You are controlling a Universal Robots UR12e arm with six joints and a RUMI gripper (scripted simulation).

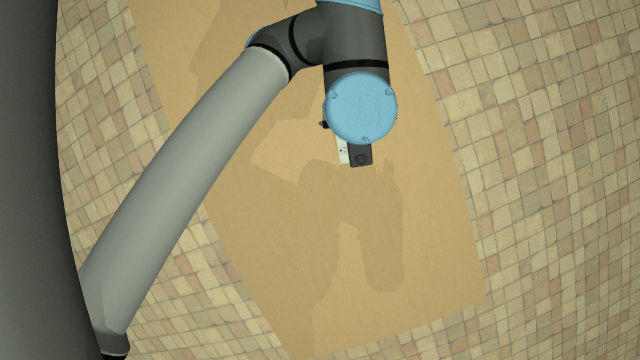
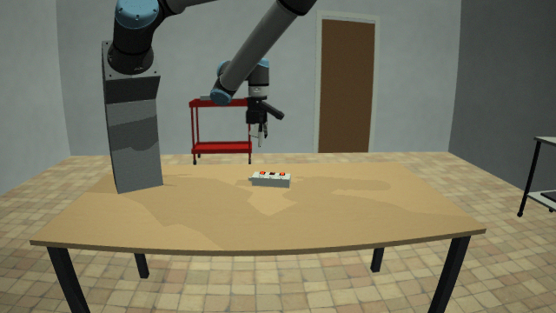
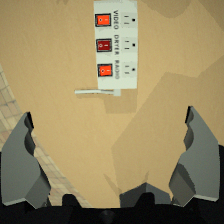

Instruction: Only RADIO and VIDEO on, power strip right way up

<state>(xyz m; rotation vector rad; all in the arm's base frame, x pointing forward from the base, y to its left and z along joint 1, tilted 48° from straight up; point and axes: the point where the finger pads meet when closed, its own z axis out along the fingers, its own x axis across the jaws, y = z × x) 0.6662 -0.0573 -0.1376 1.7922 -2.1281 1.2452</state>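
The white power strip (image 3: pixel 115 44) lies right way up on the wooden table, switches facing up. In the wrist view its VIDEO switch (image 3: pixel 103 20) and RADIO switch (image 3: pixel 104 70) glow bright red. The DRYER switch (image 3: pixel 103 45) between them is darker. My gripper (image 3: pixel 108 110) is open wide and empty, and hangs well above the strip's RADIO end. In the exterior view the strip (image 2: pixel 270 179) sits mid-table with the gripper (image 2: pixel 261 139) high above its left end. From overhead only a sliver of the strip (image 1: pixel 342 150) shows under my wrist.
The robot's grey pedestal (image 2: pixel 132 130) stands on the table's back left. A red cart (image 2: pixel 221 126) stands behind the table. A grey side table (image 2: pixel 543 174) is at the far right. A short white stub (image 3: pixel 95 92) lies by the strip's RADIO end.
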